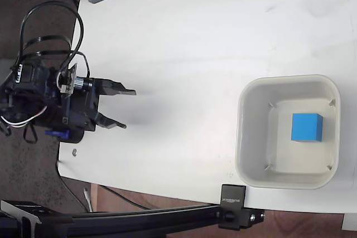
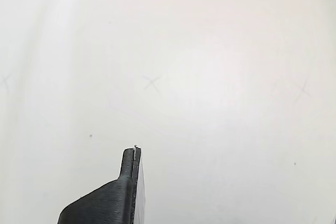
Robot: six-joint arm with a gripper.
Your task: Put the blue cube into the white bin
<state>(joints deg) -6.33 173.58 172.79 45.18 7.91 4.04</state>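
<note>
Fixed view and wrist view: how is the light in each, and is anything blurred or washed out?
Fixed view: the white table top is overexposed, nearly without texture; the small sky-blue cube inside the cream-white square plastic bin stays sharp and saturated; the open black hand casts a soft grey shadow to its right. Wrist view: bright and even, faint cross marks visible; one dark ribbed finger shows its ridges clearly.
</note>
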